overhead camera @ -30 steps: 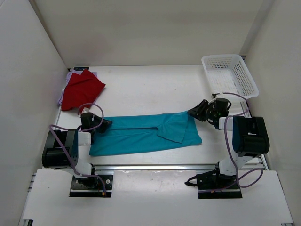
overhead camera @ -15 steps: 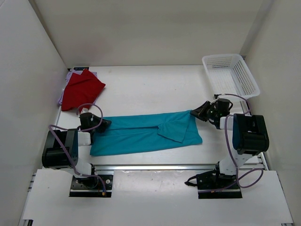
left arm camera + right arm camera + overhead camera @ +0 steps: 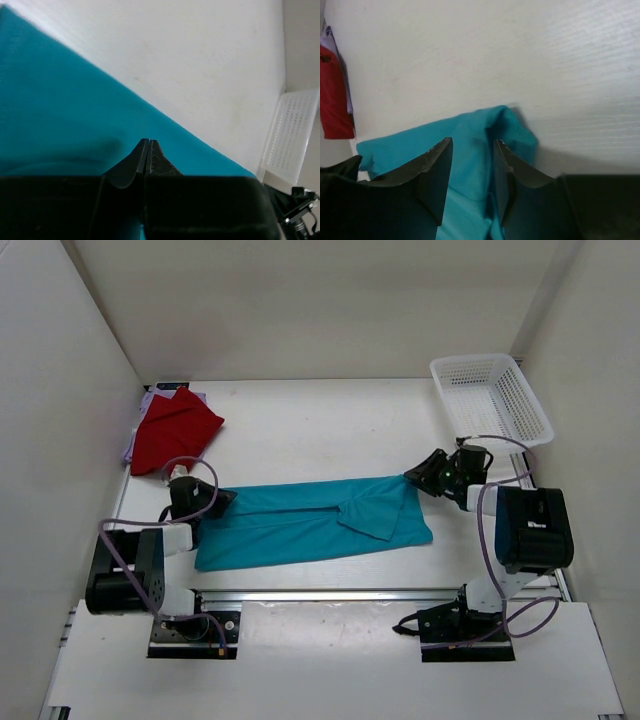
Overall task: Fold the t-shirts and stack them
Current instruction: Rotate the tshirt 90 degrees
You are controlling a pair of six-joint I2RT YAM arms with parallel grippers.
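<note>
- Your left arm (image 3: 125,575) and right arm (image 3: 533,530) look alike: each has a large black boxy housing with rounded corners, joined to smaller white links.
- A thin grey-purple cable (image 3: 481,535) runs loosely along each arm in open loops, from the base up to the wrist.
- Each arm rises from a flat black base plate (image 3: 195,632).
- Your left gripper (image 3: 148,145) is black. Its fingers (image 3: 162,165) taper to thin points, one with a smooth grey face and the other with a rougher dark one, above a broad flat black body.
- Your right gripper (image 3: 473,142) has matte black, wedge-shaped fingers (image 3: 437,170) with bevelled inner faces and paler edges.
</note>
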